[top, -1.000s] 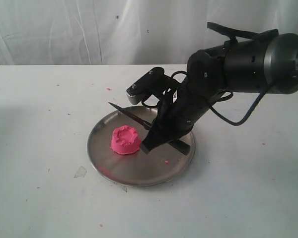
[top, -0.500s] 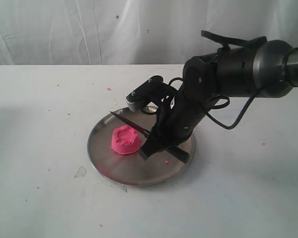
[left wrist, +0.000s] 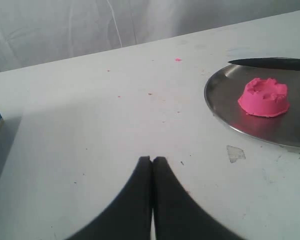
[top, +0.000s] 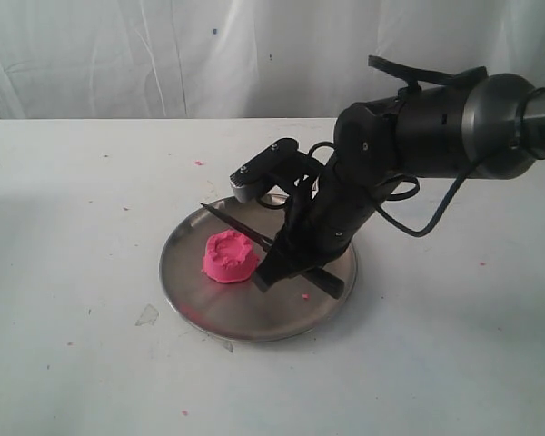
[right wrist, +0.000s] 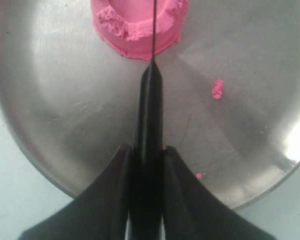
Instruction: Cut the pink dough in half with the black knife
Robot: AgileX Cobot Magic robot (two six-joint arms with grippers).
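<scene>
A round metal plate (top: 209, 309) sits mid-worktop (top: 91, 227), with bare white surface open on every side of it. The pink dough (top: 230, 256), one whole mound, lies left of the plate's centre, clear of the rim. The right hand (top: 271, 271) pinches the black knife (top: 239, 223) by its handle over the plate's right half. The blade lines up across the dough's middle, and its tip reaches the plate's far left rim. The left wrist view shows a gap between blade and dough. The left hand (left wrist: 152, 161), fingers pressed together, hovers over bare worktop, well apart from the plate.
</scene>
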